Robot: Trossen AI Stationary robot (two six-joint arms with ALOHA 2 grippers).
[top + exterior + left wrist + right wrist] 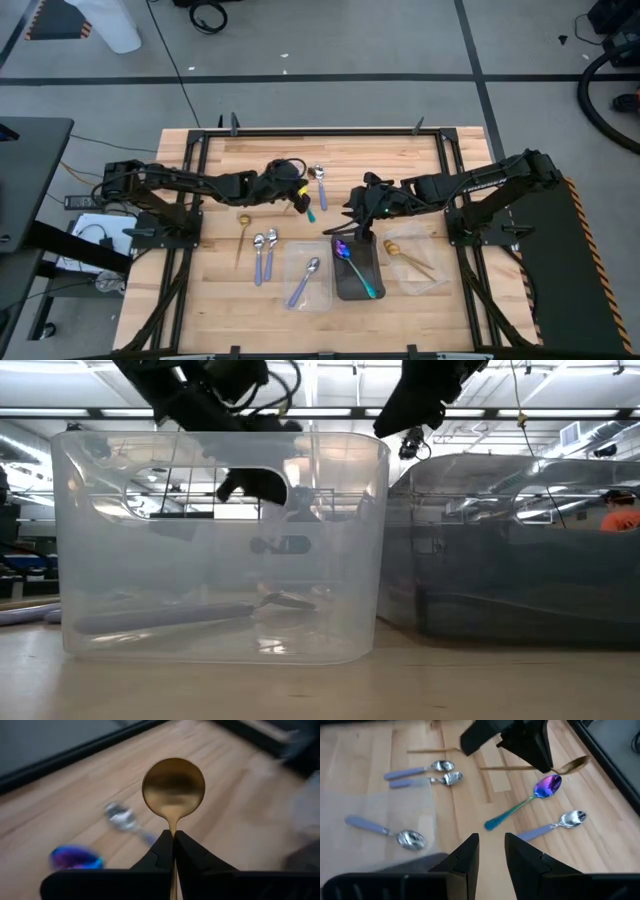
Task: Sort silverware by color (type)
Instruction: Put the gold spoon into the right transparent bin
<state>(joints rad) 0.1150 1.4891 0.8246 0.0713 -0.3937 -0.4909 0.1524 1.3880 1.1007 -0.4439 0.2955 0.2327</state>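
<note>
My left gripper is over the table's middle, shut on a gold spoon. The right wrist view shows that spoon held above the wood. Under it lie an iridescent spoon with a teal handle and a silver spoon. My right gripper hovers open and empty near the dark tray. That tray holds another iridescent spoon. Two silver spoons and a gold one rest flat on the wood. My left gripper pinches the gold spoon's neck, just behind the bowl, between its two fingers. The fingers come from above, across the spoon. It is lifted clear and roughly level, its long handle sticking out the other side.
A clear tray holds a silver spoon with a lavender handle. Another clear tray to the right holds two gold spoons. The low view is filled by the clear tray's wall and the dark tray. A black frame edges the table.
</note>
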